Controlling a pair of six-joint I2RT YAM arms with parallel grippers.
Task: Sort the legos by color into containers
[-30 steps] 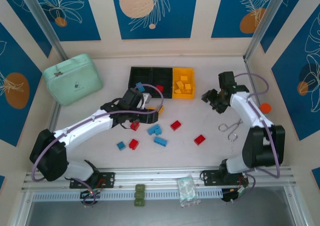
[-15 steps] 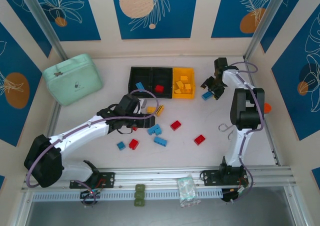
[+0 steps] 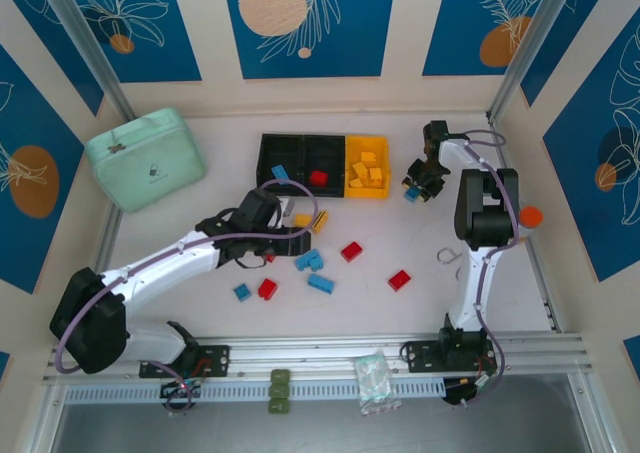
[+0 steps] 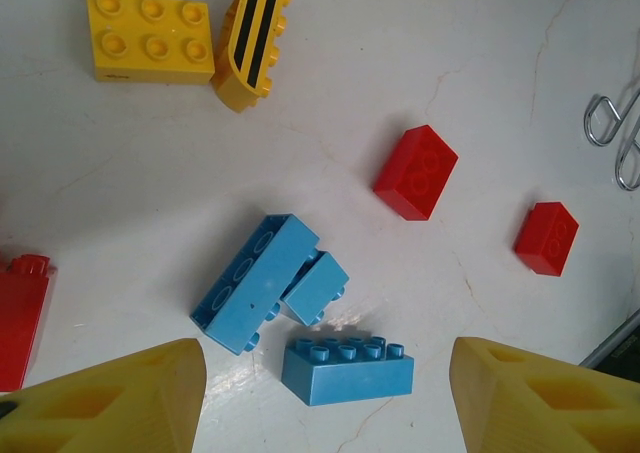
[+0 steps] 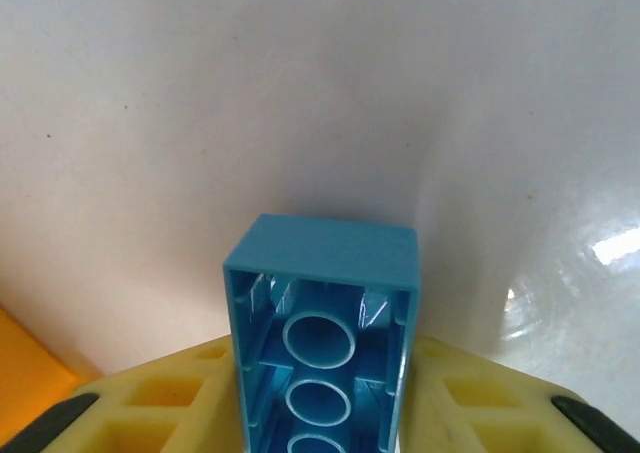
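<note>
The containers (image 3: 300, 149) stand in a row at the back: two black bins and a yellow bin (image 3: 381, 193) with yellow legos. My right gripper (image 3: 414, 187) (image 5: 320, 373) is just right of them, shut on a blue lego (image 3: 411, 194) (image 5: 330, 293) whose hollow underside faces the camera. My left gripper (image 3: 298, 240) (image 4: 325, 393) hangs open over loose blue legos (image 3: 309, 261) (image 4: 347, 368). Red legos (image 3: 351, 251) (image 4: 415, 171), a yellow lego (image 4: 150, 35) and a striped one (image 4: 253, 38) lie around them.
A mint-green zip case (image 3: 146, 158) sits at the back left. A metal clip (image 3: 452, 256) (image 4: 615, 133) lies by the right arm, and an orange cap (image 3: 530, 215) shows at the right wall. More legos (image 3: 267, 289) lie toward the front left.
My right arm swung toward the back beside the yellow bin and its jaws closed on the blue lego. My left arm barely moved over the loose blue legos.
</note>
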